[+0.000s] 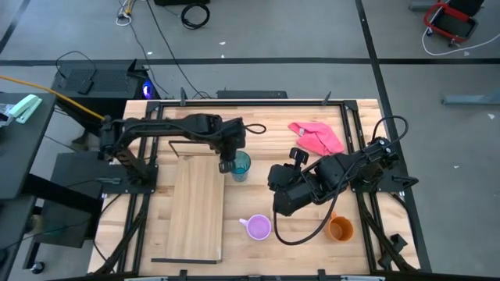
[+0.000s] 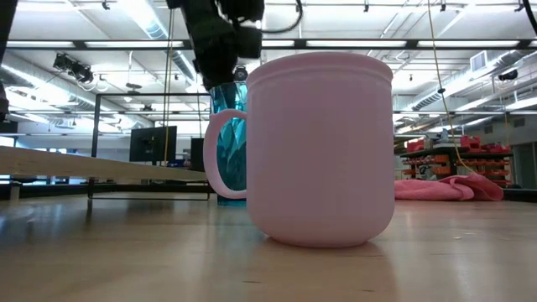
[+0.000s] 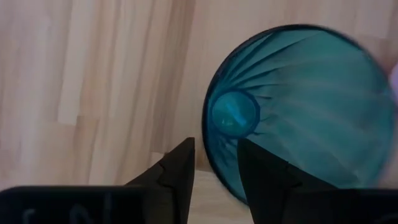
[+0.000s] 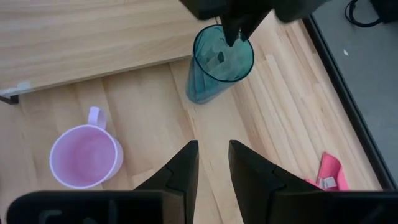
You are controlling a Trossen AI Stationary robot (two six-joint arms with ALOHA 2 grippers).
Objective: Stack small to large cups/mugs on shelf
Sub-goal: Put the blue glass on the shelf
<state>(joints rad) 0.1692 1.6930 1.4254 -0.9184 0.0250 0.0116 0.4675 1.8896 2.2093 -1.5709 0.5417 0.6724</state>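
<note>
The teal tumbler stands upright on its base on the table, beside the shelf's far right corner. My left gripper comes down over it, open. One finger is outside the rim and one is over the mouth. The lilac mug stands near the front, the orange mug to its right. My right gripper hangs open above the table to the right of the tumbler and the lilac mug, with nothing in it.
A pink cloth lies at the table's far right. The shelf board is held level above the left half of the table. In the low view the lilac mug stands in front of the tumbler.
</note>
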